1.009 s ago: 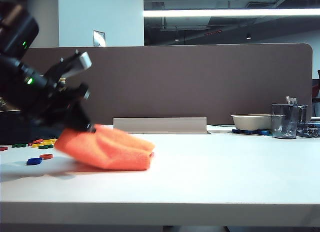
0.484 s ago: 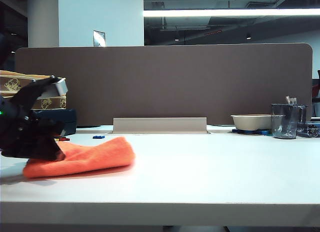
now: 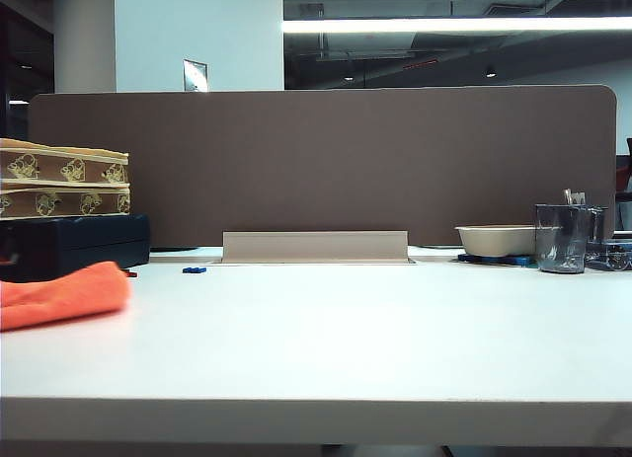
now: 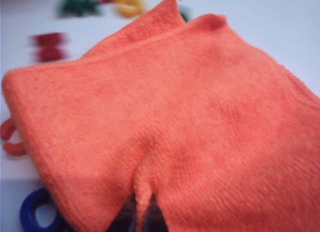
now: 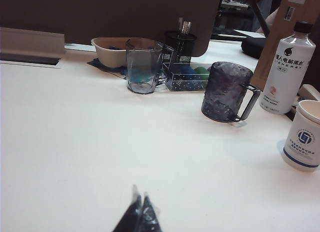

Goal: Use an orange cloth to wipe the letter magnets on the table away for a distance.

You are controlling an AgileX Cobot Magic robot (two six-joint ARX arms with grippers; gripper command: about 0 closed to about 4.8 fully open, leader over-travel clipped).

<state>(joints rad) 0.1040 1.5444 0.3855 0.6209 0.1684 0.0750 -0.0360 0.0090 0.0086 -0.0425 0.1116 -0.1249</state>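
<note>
While the wide white table (image 3: pixel 375 339) takes most of the exterior view, a brown divider panel (image 3: pixel 326 161) stands along its back edge. At the far left edge of that view lies the orange cloth (image 3: pixel 59 295), a soft, fuzzy, folded piece with its long axis running left to right along the table. In the left wrist view the cloth (image 4: pixel 180 132) fills nearly the whole picture. The left pincer's dark tips show at the bottom of the view, pressed together and pinching a fold of the cloth. Around the cloth lie the letter magnets (image 4: pixel 37 214), small flat plastic shapes in blue, red, yellow and green, some of them blurred.

The right pincer (image 5: pixel 138 214) is held well above the bare table, its tips pressed together. Beyond it stand a dark glass mug (image 5: pixel 226 91), a clear tumbler (image 5: pixel 143 65), a beige bowl (image 5: pixel 110 50), a white bottle (image 5: pixel 287 71) and a paper cup (image 5: pixel 304 137); their contents I cannot tell.
</note>
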